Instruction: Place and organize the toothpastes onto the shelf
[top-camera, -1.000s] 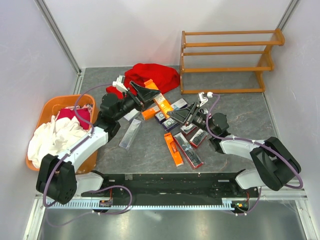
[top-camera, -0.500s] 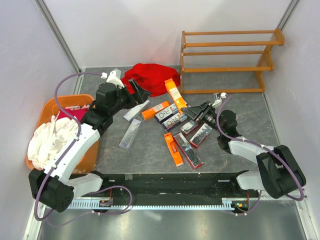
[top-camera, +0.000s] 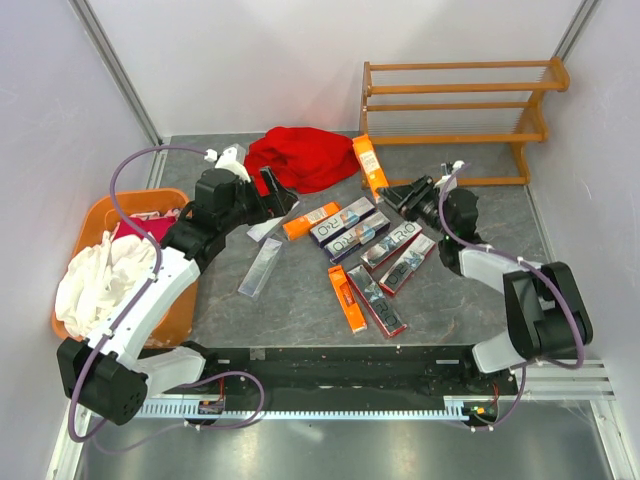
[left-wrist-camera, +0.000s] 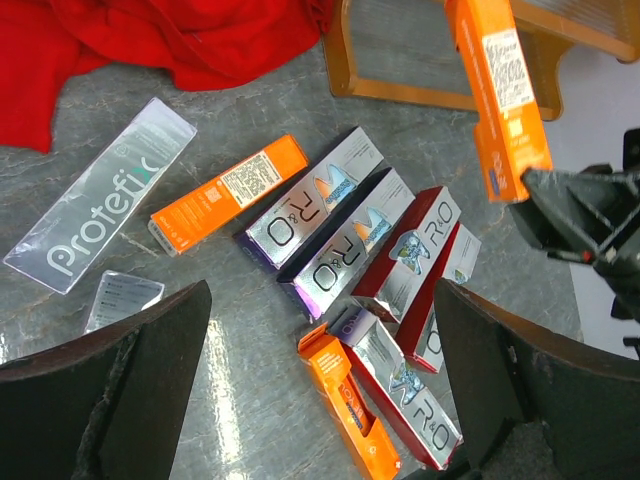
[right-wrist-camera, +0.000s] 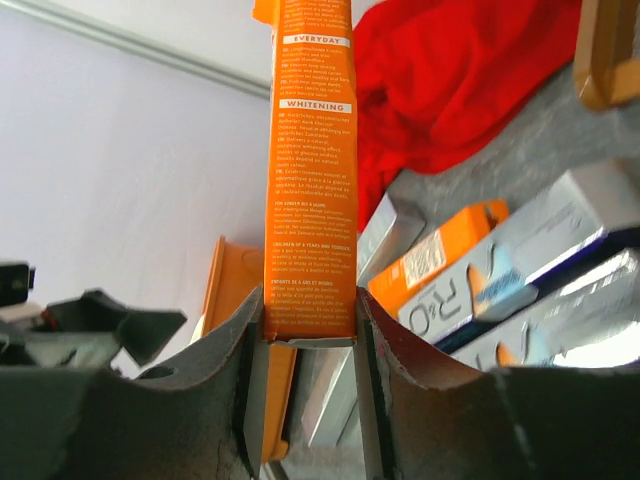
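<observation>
Toothpaste box, orange, clamped by its end in right gripper — near shelf, left gripper wide apart.

White arm links, black joints, purple cables, black claw fingers

The grey, stone-patterned bench carries a wooden shelf at its far right and a red cloth heaped at the far middle. An orange basket sits at the left edge. Boxes lie flat across the middle. A lettered silver box and a plain silver box lie to the left. An orange box lies beside two purple boxes set side by side, with two red boxes just right of them. Nearer the front, a second orange box touches a silver-and-red box.
</observation>
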